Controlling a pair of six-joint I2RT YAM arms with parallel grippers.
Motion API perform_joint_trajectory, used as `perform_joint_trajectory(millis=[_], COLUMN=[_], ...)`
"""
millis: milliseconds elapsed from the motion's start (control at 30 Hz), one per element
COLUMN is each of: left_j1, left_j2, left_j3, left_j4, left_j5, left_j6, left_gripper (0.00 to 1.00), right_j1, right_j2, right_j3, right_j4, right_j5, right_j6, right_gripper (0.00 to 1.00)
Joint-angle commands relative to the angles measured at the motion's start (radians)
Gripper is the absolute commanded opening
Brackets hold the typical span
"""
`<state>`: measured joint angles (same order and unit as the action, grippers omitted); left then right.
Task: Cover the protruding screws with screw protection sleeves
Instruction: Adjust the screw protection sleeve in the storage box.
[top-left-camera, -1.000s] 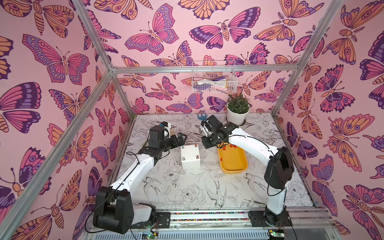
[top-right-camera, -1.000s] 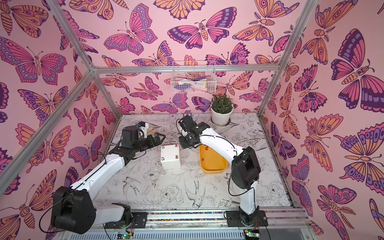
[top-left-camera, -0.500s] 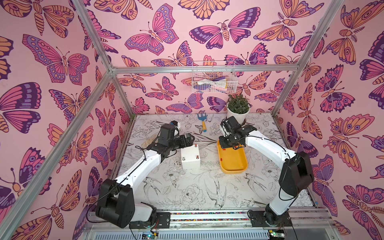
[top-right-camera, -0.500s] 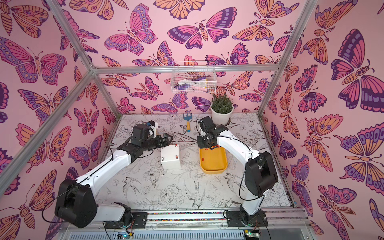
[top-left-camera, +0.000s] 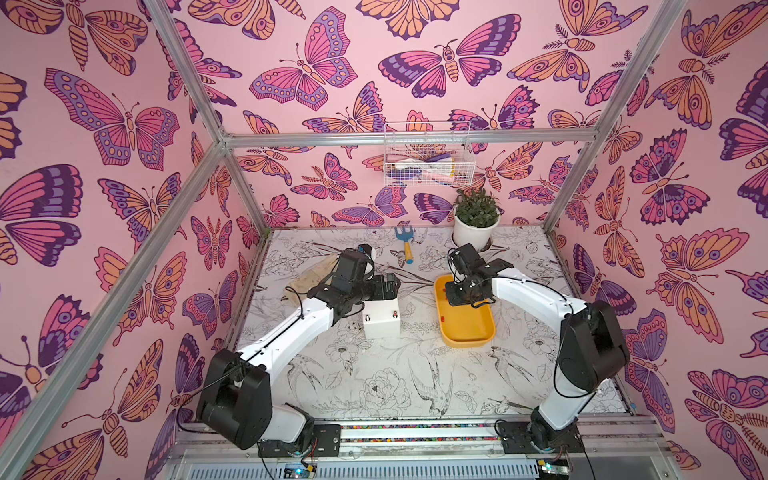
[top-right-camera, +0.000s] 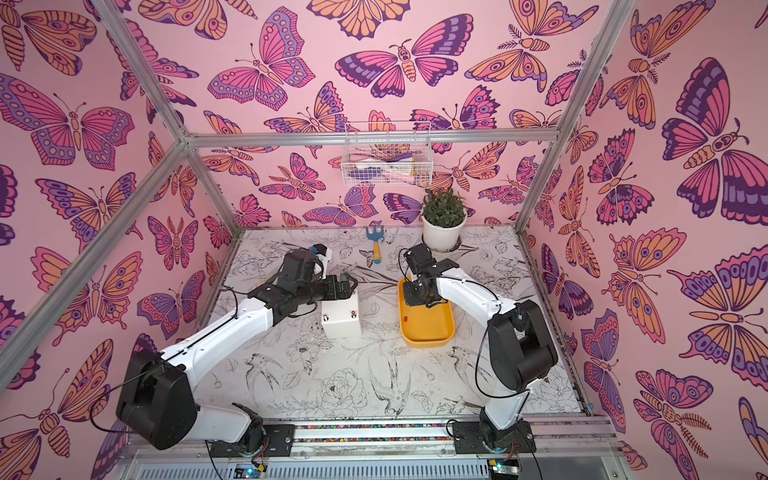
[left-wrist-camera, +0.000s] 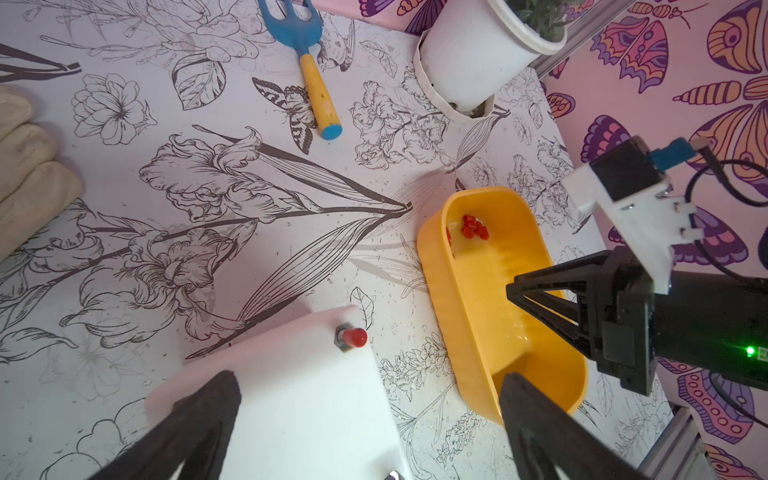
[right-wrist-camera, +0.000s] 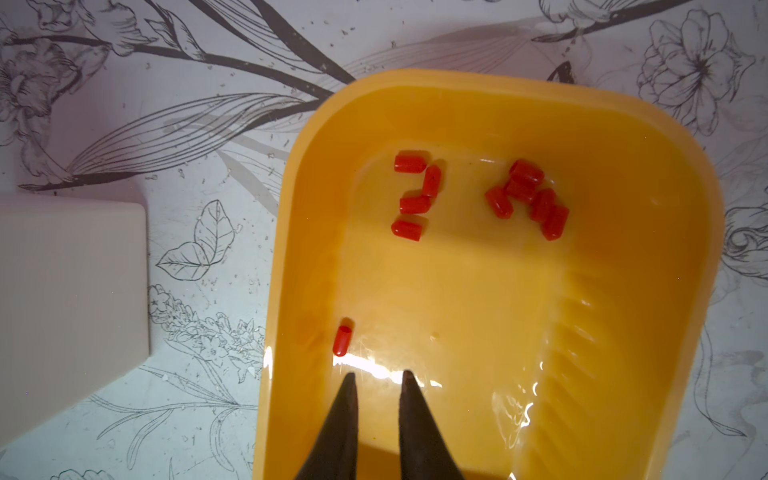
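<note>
Left fingers (left-wrist-camera: 199, 428) stand wide apart above the white box (left-wrist-camera: 299, 395) mid-bench. One red sleeve (left-wrist-camera: 353, 337) caps a corner screw. Right fingers (right-wrist-camera: 340, 428), slightly apart and empty, hover over the yellow tray (right-wrist-camera: 623, 137), probably to pick from the loose sleeves (right-wrist-camera: 523, 195) at its back end.

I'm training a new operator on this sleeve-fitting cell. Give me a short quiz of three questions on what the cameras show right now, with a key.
1. True or false: a red sleeve already stands on a corner of the white box.
2. The right gripper hovers over: A the white box; B the yellow tray; C the plant pot.
3. Which gripper has its jaws spread wide apart?

Key: 1 true. 2 B. 3 the left gripper.
</note>
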<state>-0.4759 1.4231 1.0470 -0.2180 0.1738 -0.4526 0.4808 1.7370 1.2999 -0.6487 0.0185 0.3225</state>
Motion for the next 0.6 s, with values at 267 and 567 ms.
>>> perform_joint_trajectory(millis=[267,567], left_j1=[-0.016,-0.016], left_j2=[0.017,0.021], left_j3=[0.03,0.036], left_j4=[-0.029,-0.029], left_j5=[-0.033,-0.037], left_j6=[0.022,0.027], left_gripper=[1.0,1.0], right_j1=[-0.029,-0.044], right_j2=[0.026,0.076], right_j3=[-0.019,0.001], right_j4=[0.06,0.083], right_j5=[0.121,0.157], right_j6=[0.015,0.0], right_gripper=[0.26,0.26])
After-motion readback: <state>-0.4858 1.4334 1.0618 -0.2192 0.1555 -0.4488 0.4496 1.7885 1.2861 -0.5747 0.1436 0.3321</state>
